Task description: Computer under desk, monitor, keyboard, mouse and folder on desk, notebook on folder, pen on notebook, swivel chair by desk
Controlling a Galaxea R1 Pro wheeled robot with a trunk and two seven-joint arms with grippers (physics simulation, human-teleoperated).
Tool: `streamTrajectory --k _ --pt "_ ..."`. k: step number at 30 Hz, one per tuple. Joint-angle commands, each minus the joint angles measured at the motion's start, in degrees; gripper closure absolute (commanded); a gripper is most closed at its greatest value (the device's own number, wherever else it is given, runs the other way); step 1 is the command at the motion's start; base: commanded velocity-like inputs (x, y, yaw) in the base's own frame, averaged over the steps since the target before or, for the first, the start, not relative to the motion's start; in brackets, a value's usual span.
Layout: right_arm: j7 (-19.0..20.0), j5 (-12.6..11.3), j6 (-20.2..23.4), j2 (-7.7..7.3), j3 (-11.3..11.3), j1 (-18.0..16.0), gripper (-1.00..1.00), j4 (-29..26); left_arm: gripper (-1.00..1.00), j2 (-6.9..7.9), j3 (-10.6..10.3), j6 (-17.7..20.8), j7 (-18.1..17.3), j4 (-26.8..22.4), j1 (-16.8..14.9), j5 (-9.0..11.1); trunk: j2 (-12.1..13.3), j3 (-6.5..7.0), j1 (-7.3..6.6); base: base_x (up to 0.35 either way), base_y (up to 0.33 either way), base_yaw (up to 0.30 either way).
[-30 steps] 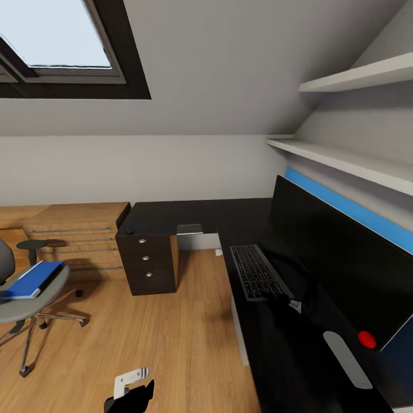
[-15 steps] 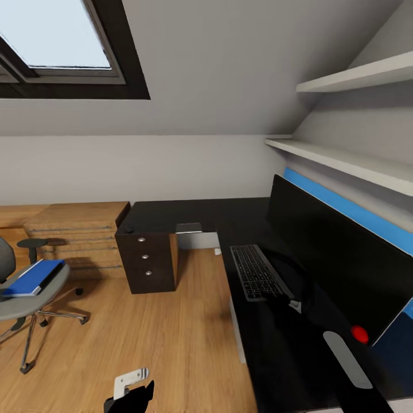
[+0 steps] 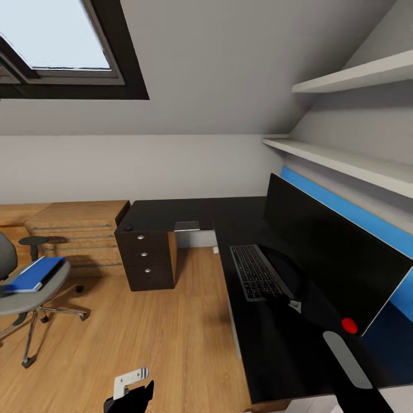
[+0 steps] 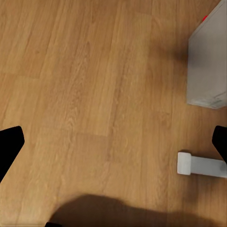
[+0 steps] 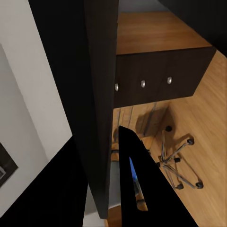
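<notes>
The black keyboard hovers low over the black L-shaped desk, beside the big black monitor. My right gripper is shut on its near end. In the right wrist view the keyboard appears as a dark slab edge-on beside a black finger. At the far left, a blue folder lies on the grey swivel chair. My left gripper hangs low over the wood floor, open, fingertips wide apart. A small red round object sits by the monitor's near corner.
A dark drawer unit stands under the desk's far wing, with wooden steps to its left. A grey-white box and a white foot stand on the floor by the left gripper. Two wall shelves hang above the monitor.
The whole view has shifted: desk, monitor and red object slid left and up in the picture. The keyboard and right arm kept their place in it, so the keyboard travels with the gripper.
</notes>
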Motion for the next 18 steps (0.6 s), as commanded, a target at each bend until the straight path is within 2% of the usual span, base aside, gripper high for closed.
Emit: streamTrajectory --k 1,18 --pt "0.1 -0.2 0.3 0.02 0.0 0.0 1.0 0.0 -1.0 0.06 -0.1 0.1 0.5 -0.1 0.0 0.5 -0.1 -0.08 0.02 -0.01 -0.005 0.0" --pt "0.1 -0.2 0.3 0.04 0.3 0.0 1.0 0.0 -1.0 0.06 -0.1 0.1 0.5 -0.1 0.0 0.5 -0.1 -0.08 0.02 0.007 0.008 0.0"
